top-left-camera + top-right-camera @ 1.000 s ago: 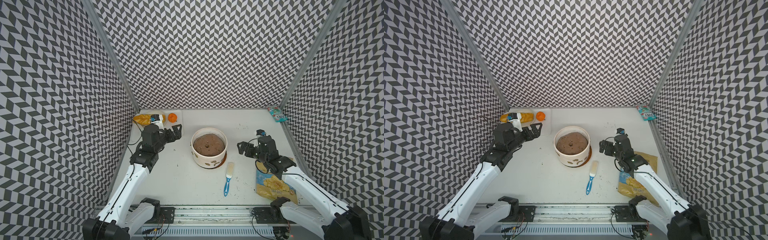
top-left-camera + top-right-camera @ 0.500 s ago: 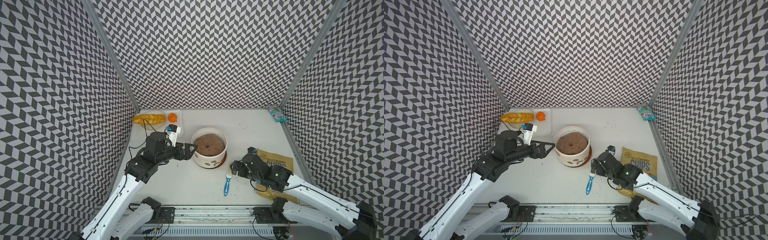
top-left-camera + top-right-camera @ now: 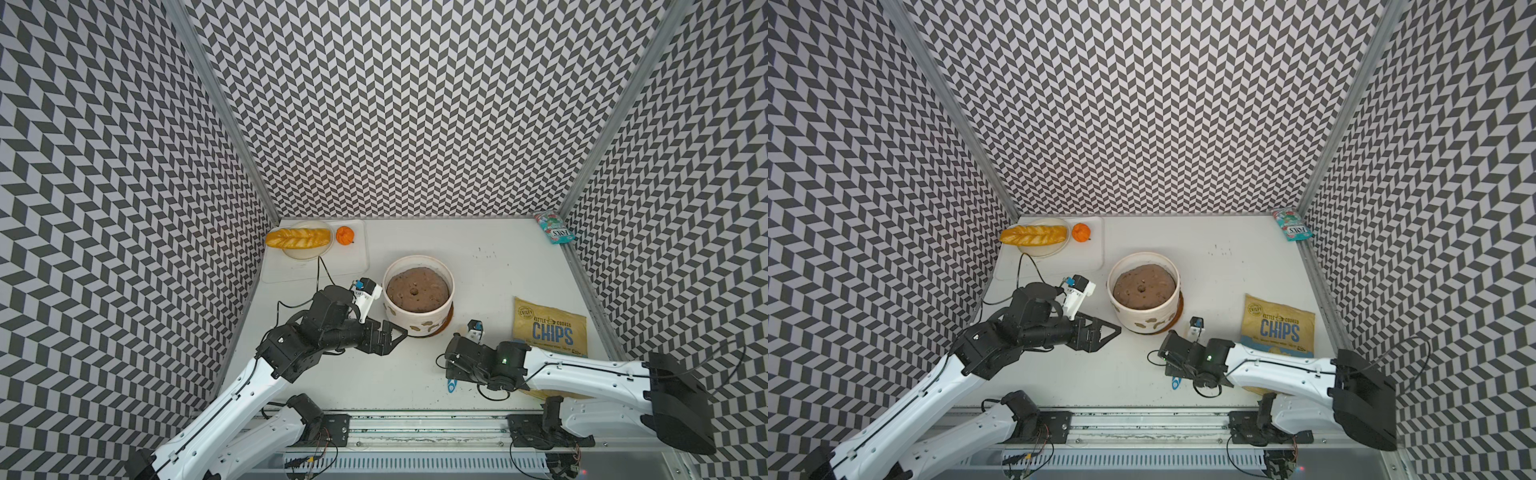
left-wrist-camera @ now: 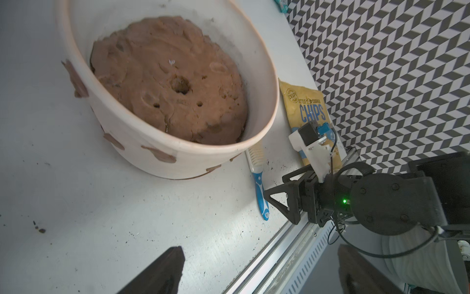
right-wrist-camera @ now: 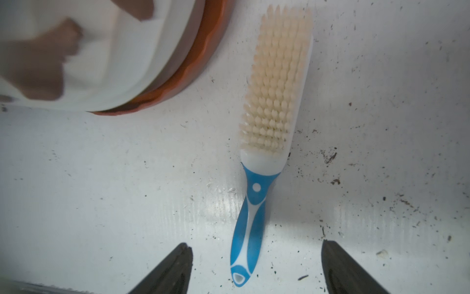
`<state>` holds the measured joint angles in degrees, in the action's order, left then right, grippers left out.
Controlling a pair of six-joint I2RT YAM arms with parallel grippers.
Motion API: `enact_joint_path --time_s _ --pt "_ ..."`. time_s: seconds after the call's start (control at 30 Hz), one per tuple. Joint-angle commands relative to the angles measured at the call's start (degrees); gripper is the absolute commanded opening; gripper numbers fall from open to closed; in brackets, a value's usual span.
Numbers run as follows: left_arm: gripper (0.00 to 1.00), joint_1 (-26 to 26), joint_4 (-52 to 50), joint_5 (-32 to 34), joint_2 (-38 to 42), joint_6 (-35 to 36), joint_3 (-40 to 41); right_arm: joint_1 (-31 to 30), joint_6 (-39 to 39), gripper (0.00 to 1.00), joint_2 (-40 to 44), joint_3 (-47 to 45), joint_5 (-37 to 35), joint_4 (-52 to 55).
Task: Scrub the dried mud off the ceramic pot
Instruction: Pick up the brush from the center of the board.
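The cream ceramic pot (image 3: 415, 258) (image 3: 1144, 254) stands mid-table on a brown saucer, filled with a brown mass. Dried mud (image 3: 424, 328) (image 4: 160, 154) (image 5: 43, 73) shows as flat brown blotches on its outer wall. My left gripper (image 3: 399, 334) (image 3: 1113, 330) (image 4: 259, 248) is open and lies level at the pot's front-left side, just short of the wall. A blue-handled scrub brush (image 5: 276, 84) (image 4: 259, 188) lies on the table, front right of the pot. My right gripper (image 5: 255, 244) points down over its handle, open, a finger on either side and clear of it.
A yellow chips bag (image 3: 548, 328) lies right of the pot, partly under my right arm. At the back left, a clear board (image 3: 353, 262) carries a plate with bread (image 3: 299, 239) and an orange (image 3: 345, 235). A teal packet (image 3: 555, 226) sits in the far right corner. Dirt specks dot the table.
My left arm swung from the back left down to the pot's front-left side. My right arm dropped from beside the pot onto the brush handle, and its jaws narrowed a little.
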<state>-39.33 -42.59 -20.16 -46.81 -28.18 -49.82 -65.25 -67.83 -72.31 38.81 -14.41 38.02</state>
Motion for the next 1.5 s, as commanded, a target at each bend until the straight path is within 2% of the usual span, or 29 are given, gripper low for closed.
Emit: enact_joint_path --time_s 0.0,0.5,0.7,0.9,1.07,1.23,1.47 --pt "0.96 -1.31 0.52 2.94 0.80 -1.71 2.15 -0.41 -1.36 0.78 -2.78 -0.81 -2.74 -2.19" --pt "0.96 -2.09 2.91 6.21 -1.38 -1.26 5.56 -0.25 -0.96 0.58 -15.77 2.66 -6.06 -4.98" --pt "0.97 -2.14 3.16 6.64 -1.81 -0.58 6.06 1.61 0.95 0.42 -14.22 -0.09 -5.26 -8.83" --pt "0.97 -2.14 4.11 5.69 -2.34 -0.43 5.93 1.99 2.70 0.13 -14.04 -1.14 -3.68 -8.58" --pt "0.98 -2.15 4.21 6.12 -2.80 0.13 4.96 2.13 2.86 0.09 -12.97 -4.55 -1.83 -10.77" --pt "0.98 -2.13 5.90 5.03 -3.12 -0.14 4.97 2.16 3.67 0.00 -9.32 -5.86 -2.23 -12.12" --pt "0.98 -2.12 9.31 4.11 -3.14 -1.30 2.07 3.27 5.61 0.00 -1.58 -5.67 -6.44 -9.43"
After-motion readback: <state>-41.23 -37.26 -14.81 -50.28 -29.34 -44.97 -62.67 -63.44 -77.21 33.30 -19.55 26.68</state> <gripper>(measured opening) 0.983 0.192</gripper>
